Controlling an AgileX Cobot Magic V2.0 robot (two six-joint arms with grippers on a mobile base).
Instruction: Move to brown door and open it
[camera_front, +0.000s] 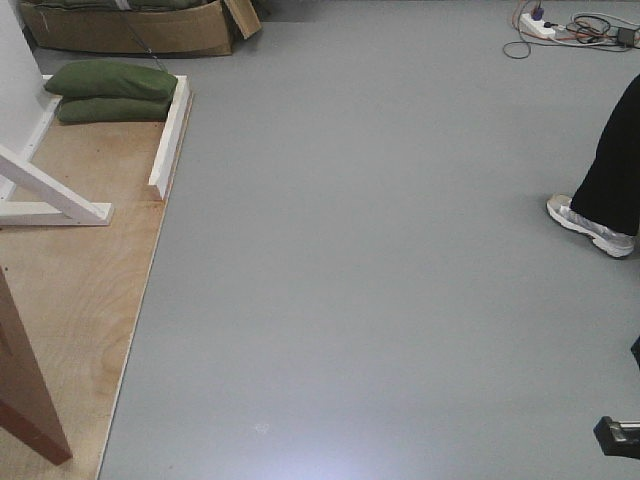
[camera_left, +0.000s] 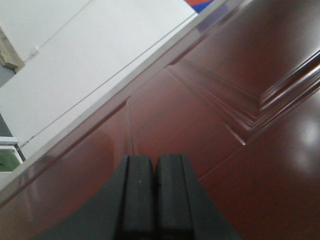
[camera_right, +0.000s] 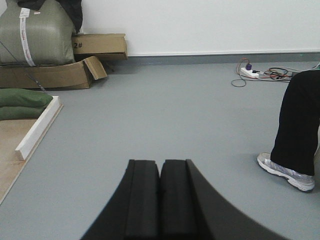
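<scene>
The brown door (camera_left: 215, 125) fills the left wrist view, glossy reddish-brown with recessed panels, close in front of my left gripper (camera_left: 156, 159). Its handle plate is out of view. The door's lower edge (camera_front: 25, 385) shows at the far left of the front view, standing on plywood boards. My left gripper is shut and empty, its tips near the door's surface. My right gripper (camera_right: 160, 163) is shut and empty, pointing over the grey floor away from the door. A dark part of the right arm (camera_front: 618, 436) shows at the front view's lower right edge.
White frame braces (camera_front: 50, 195) and a white beam (camera_front: 170, 135) stand on the plywood (camera_front: 80, 290), with green sandbags (camera_front: 110, 90) behind. A person's leg and shoe (camera_front: 600, 195) are at right. Cardboard boxes (camera_right: 55, 75) and a power strip with cables (camera_right: 250, 73) lie by the far wall.
</scene>
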